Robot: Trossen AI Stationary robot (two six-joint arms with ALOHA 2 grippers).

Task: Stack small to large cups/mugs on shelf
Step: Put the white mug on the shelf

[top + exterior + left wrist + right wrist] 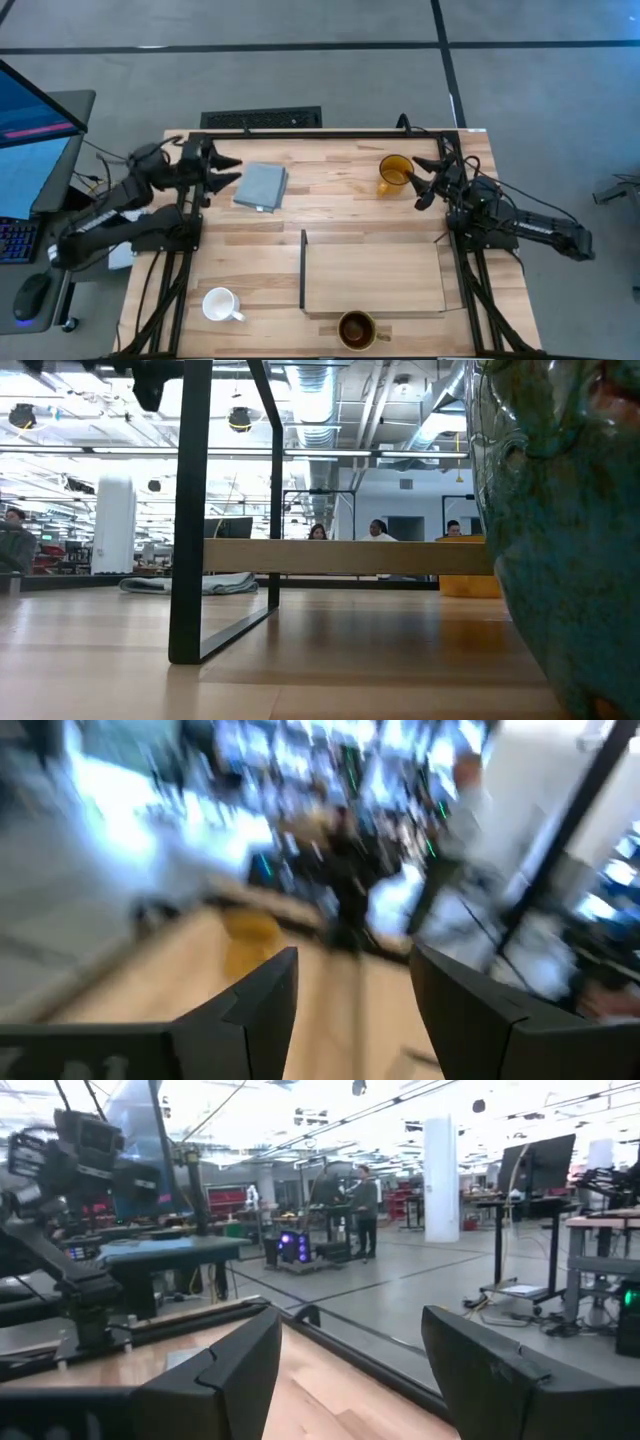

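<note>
The yellow-amber mug point(394, 172) stands upright on the table's far right part. My right gripper point(417, 184) hovers just to its right, open, and the mug does not show between its fingers point(350, 1320). My left gripper point(232, 170) is open at the far left, beside the grey-blue cloth point(261, 187), and its wrist view point(355, 960) is blurred. The small white mug point(220, 304) stands near the front left. The glazed mug point(357, 330) stands at the near edge, in front of the shelf point(375, 278). It fills the right of the low view point(570, 540).
The shelf's dark upright panel point(303, 270) is on its left short edge. In the low view the board point(350, 557) sits raised on a dark frame point(185, 510). A dark frame rail runs along the table's far edge point(320, 133). Bare wood lies between the cloth and the shelf.
</note>
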